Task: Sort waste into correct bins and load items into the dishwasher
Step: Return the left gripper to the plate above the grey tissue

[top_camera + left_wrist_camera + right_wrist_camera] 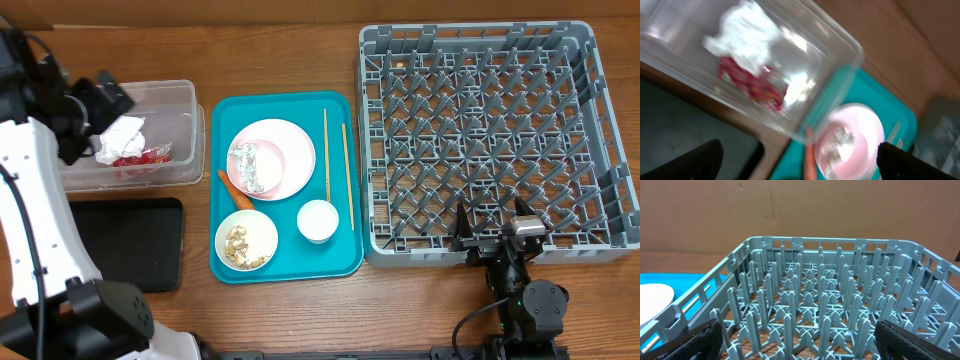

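Where the wooden table (290,310) ends, brown cardboard (790,215) stands.

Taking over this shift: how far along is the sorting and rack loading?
Done: the white napkin and red wrapper lie in the clear tub. In hand: nothing; the left tool is open above the tub, the right tool open by the dish rack. Left: the carrot, the foil on the pink plate, the scraps in the bowl, then plate, bowl and cup into the rack.
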Robot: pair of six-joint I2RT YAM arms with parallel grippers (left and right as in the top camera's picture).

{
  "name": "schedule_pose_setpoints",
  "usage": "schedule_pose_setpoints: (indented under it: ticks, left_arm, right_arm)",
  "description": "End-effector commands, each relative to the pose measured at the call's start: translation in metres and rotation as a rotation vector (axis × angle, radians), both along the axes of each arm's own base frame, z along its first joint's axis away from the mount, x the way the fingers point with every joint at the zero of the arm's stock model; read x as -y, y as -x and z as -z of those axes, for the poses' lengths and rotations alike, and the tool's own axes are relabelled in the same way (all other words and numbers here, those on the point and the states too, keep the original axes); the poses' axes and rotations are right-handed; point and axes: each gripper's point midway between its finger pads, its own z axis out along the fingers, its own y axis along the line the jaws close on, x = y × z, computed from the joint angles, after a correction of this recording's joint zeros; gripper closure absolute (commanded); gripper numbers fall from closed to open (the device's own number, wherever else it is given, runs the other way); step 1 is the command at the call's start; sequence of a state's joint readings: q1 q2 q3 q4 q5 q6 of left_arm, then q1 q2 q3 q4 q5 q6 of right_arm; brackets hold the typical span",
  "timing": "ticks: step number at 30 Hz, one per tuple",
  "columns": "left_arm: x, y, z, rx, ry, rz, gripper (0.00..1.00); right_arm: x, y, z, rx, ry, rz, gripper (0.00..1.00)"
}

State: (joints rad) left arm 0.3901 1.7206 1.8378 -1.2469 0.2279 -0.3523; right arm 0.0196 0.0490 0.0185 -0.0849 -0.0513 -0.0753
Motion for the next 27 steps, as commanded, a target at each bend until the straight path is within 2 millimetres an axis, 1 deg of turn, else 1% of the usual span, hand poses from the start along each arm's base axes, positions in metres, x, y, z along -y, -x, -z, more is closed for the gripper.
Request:
schedule_pose_setpoints:
  ticks: [1, 4, 5, 7, 10, 13, 16, 17, 20, 23, 24, 25, 26, 27]
  left_arm:
    - [0.051, 0.005, -0.005, -0.007, 0.058, 0.215, 0.00]
    - [0.078, 0.013, 0.001, -0.066, 0.038, 0.302, 0.00]
    - [0.083, 0.013, 0.002, -0.075, 0.023, 0.316, 0.00]
    - [0.094, 0.012, 0.004, -0.092, -0.020, 0.336, 0.00]
    - [0.106, 0.007, 0.006, -0.104, -0.095, 0.327, 0.00]
    - [0.131, 0.000, 0.004, -0.083, -0.153, 0.361, 0.00]
    - [0.147, 0.002, 0.004, -0.087, -0.172, 0.388, 0.00]
    - [0.157, 0.004, 0.005, -0.092, -0.183, 0.414, 0.00]
    - [0.172, 0.003, 0.004, -0.075, -0.192, 0.456, 0.00]
    - [0.174, 0.005, 0.004, -0.085, -0.191, 0.464, 0.00]
    - [0.174, 0.007, 0.005, -0.091, -0.191, 0.464, 0.01]
    - [0.173, 0.009, 0.006, -0.100, -0.190, 0.465, 0.07]
    - [0.173, 0.010, 0.006, -0.104, -0.190, 0.465, 0.15]
    - [0.173, 0.010, 0.006, -0.103, -0.190, 0.465, 0.20]
  right_arm:
    - [0.000, 0.000, 0.003, -0.002, 0.011, 0.001, 0.00]
    - [0.000, 0.000, 0.003, -0.002, 0.011, 0.001, 0.00]
    - [0.000, 0.000, 0.003, -0.002, 0.011, 0.001, 0.00]
    - [0.000, 0.000, 0.003, -0.002, 0.011, 0.001, 0.00]
    - [0.000, 0.000, 0.003, -0.002, 0.011, 0.001, 0.00]
    - [0.000, 0.000, 0.003, -0.002, 0.011, 0.001, 0.00]
    - [0.000, 0.000, 0.003, -0.002, 0.011, 0.001, 0.00]
    - [0.000, 0.000, 0.003, -0.002, 0.011, 0.001, 0.00]
    - [0.000, 0.000, 0.003, -0.002, 0.011, 0.001, 0.00]
    - [0.000, 0.000, 0.003, -0.002, 0.011, 0.001, 0.00]
    - [0.000, 0.000, 0.003, -0.002, 0.011, 0.001, 0.00]
    - [0.000, 0.000, 0.003, -0.002, 0.011, 0.001, 0.00]
    - [0.000, 0.000, 0.003, -0.002, 0.011, 0.001, 0.00]
    - [0.000, 0.000, 0.003, -0.002, 0.011, 0.001, 0.00]
